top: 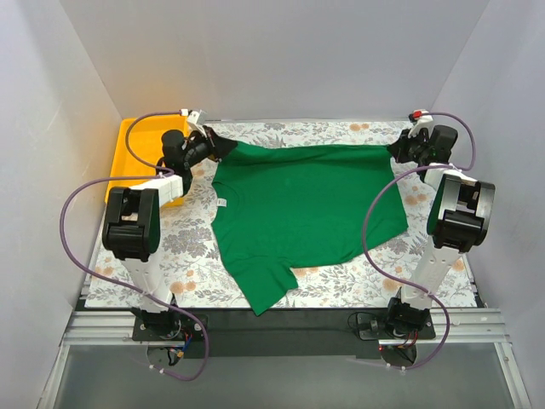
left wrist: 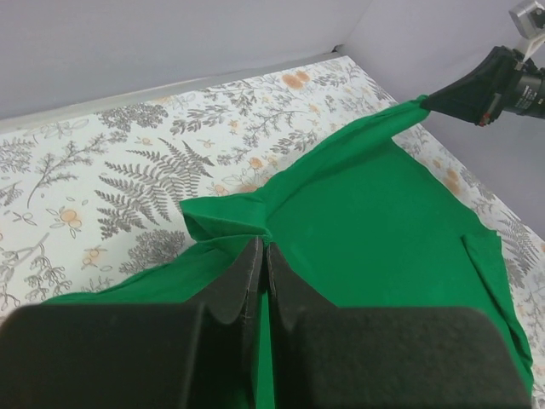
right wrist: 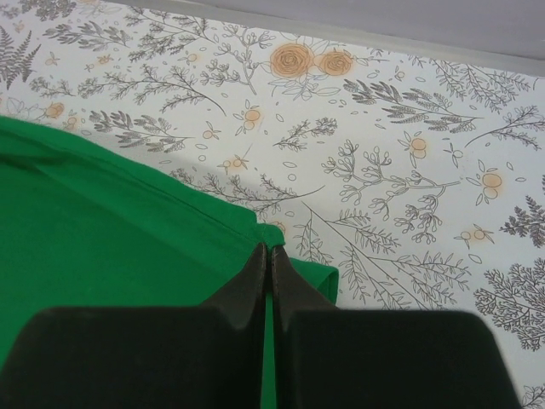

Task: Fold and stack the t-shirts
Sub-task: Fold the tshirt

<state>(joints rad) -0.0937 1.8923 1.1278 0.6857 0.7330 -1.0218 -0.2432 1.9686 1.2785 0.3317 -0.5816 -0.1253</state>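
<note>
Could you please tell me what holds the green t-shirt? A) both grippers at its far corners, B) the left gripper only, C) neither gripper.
A: the left gripper and the right gripper are each shut on a far corner of the green t-shirt, its far edge stretched between them.

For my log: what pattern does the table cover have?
White table cover with grey ferns and orange flowers; clearest in the right wrist view.

A robotics lab cell: white panels [top: 272, 60] box in the table [top: 341, 285]; left arm [top: 132, 226] and right arm [top: 456, 217] stand bolted to an aluminium rail [top: 102, 328].
</note>
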